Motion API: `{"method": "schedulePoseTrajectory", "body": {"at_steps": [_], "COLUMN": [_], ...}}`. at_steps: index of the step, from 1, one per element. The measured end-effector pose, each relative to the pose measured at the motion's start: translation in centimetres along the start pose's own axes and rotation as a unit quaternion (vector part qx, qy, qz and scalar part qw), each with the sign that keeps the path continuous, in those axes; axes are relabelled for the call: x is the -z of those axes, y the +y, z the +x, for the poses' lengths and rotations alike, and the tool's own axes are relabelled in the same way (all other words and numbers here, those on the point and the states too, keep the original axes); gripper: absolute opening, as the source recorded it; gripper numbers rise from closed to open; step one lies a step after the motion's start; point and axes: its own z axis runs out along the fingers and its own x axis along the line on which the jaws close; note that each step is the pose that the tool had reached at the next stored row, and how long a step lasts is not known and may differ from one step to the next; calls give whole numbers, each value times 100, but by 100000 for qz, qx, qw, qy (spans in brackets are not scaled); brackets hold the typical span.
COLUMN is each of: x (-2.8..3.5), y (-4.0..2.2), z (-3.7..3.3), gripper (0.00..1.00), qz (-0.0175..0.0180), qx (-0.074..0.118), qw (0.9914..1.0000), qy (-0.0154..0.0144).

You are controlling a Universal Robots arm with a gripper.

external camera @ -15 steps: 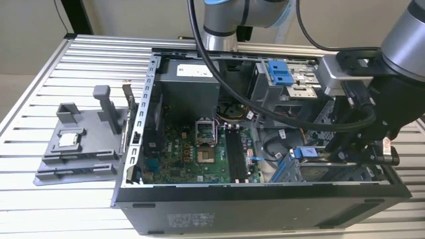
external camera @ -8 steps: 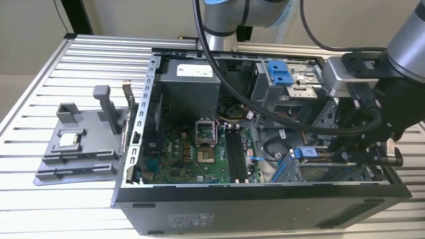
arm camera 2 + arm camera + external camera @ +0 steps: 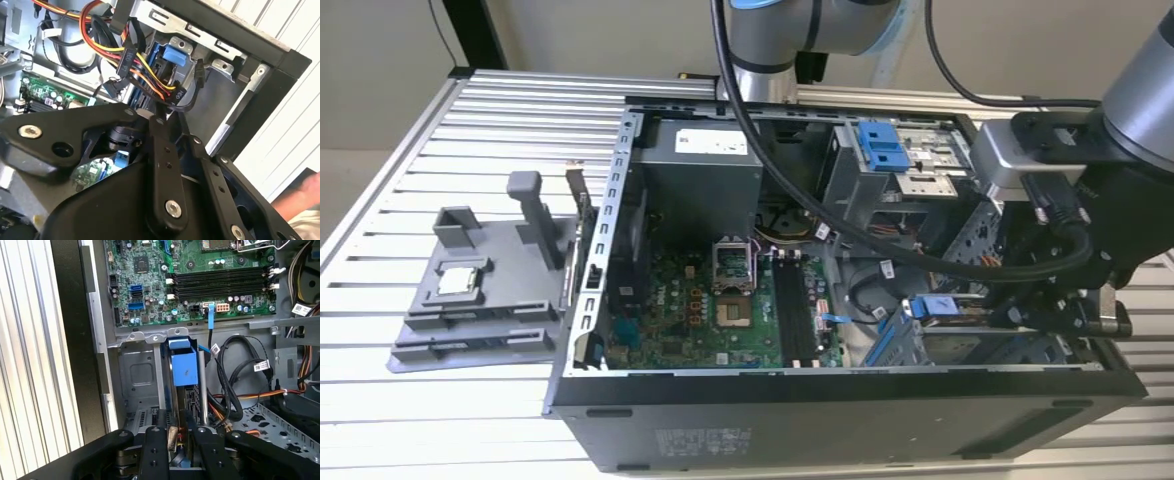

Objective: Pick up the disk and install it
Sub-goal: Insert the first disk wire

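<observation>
Blue-framed disk point(image 3: 183, 371) standing on edge in the metal bay point(image 3: 137, 371), not gripped by the pincer point(image 3: 181, 436), open around it. Likely to jam if pushed down tilted against the bay rail; could also snag or pinch the cables point(image 3: 232, 400) just beside. Across the exterior view, left to right: grey tray point(image 3: 480, 300) holding a small chip point(image 3: 460, 282) on the slatted surface point(image 3: 400, 200), green board point(image 3: 674, 300), open case point(image 3: 854, 420), another blue bracket point(image 3: 883, 148).

I read bright light, and the slatted table point(image 3: 387, 400) glares white at the exterior view's near left. Inside the case point(image 3: 854, 420), shadow gathers around the disk point(image 3: 184, 370).
</observation>
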Motion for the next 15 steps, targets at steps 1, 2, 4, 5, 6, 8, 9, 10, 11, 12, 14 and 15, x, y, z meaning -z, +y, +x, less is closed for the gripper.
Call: {"method": "schedulePoseTrajectory", "body": {"at_steps": [1, 2, 4, 5, 6, 8, 9, 10, 11, 12, 14, 15], "x": [-1, -1, -1, -1, 0, 23, 31, 31, 31, 32, 42, 43], "y": [0, 0, 0, 0, 0, -1, -1, -1, -1, -1, 1, 3], "z": [0, 0, 0, 0, 0, 0, 0, -1, -1, -1, -15, -37], "gripper": [100, 100, 100, 100, 100, 100, 100, 100, 100, 100, 100, 100], "qz": [-1, -1, -1, -1, -3, -2, -3, -2, -3, -3, -2, 0], "qx": [-1, -2, -3, -3, -1, -4, -4, -4, -4, -3, 2, 4], "qw": [100000, 100000, 100000, 100000, 100000, 100000, 100000, 100000, 100000, 100000, 100000, 100000], "qy": [-3, -4, -3, -5, -12, -8, -12, -17, -24, -26, -2, 5]}}
